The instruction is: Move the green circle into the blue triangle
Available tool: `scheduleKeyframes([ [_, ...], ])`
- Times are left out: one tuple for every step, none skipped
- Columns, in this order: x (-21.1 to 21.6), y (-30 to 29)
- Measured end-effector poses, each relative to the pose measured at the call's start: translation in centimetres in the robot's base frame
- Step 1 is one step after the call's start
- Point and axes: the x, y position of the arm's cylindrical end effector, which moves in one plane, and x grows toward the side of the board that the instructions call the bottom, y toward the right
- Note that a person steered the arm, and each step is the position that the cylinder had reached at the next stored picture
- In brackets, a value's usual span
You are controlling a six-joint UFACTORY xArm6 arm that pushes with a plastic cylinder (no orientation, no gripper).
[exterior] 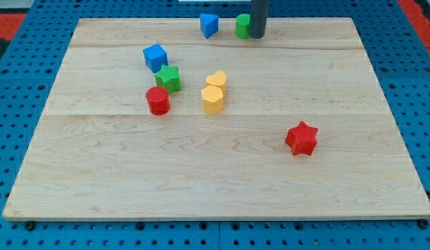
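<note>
Tip: the rod's tip sits at the view's top, pressed right against the right side of the green circle.
Green circle: near the top edge of the bench, tip on its right.
Blue triangle: just left of the circle, a small gap between them.
Line of push: tip, circle, triangle run right to left, so a leftward shove looks right.
Pincer: none here, only a bare rod, holding nothing.
</note>
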Motion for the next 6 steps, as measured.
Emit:
scheduleKeyframes([
  [-0.3, 1.4],
  [-2.0, 4.9],
  [-1.6, 4.0],
  [0.2, 1.3],
  [-1.5, 4.9],
  [-3.3, 1.8],
])
